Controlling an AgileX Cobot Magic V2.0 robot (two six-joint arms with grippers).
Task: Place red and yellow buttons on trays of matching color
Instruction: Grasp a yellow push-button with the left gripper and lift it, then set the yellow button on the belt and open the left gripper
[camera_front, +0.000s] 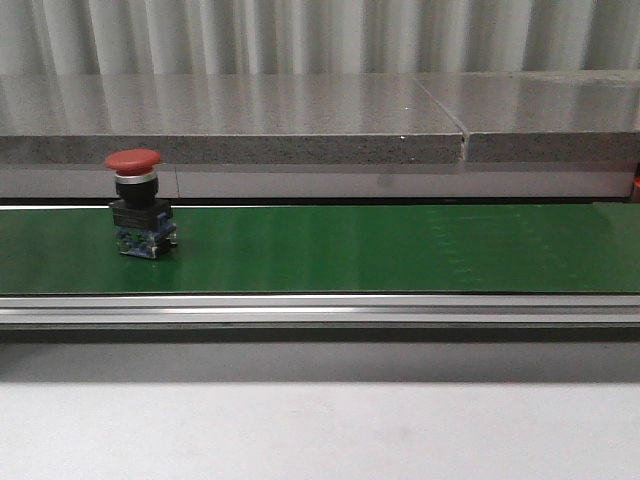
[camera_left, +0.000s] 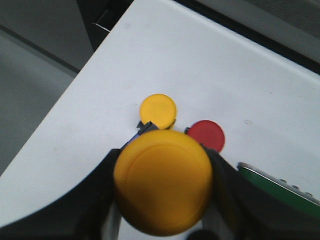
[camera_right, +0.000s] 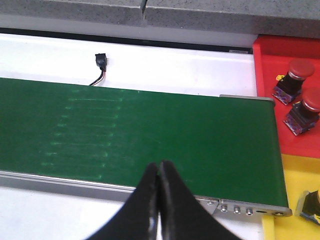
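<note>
Left gripper (camera_left: 162, 200) clamps a domed yellow button (camera_left: 162, 187), seemingly glossy; right gripper (camera_right: 159, 172) pressed together, empty.

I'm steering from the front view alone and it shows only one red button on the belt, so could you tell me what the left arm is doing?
Observer: The left gripper is shut on a yellow button, held above the white table.
Operator: Thank you. Is anything lying beneath it?
Observer: Yes, a second yellow button and a red button stand on the table just below.
Operator: And the right arm, please?
Observer: The right gripper is shut with nothing in it, over the green belt.
Operator: Are the trays filled at all?
Observer: The red tray holds two red buttons; the yellow tray shows part of one item at its edge.
</note>
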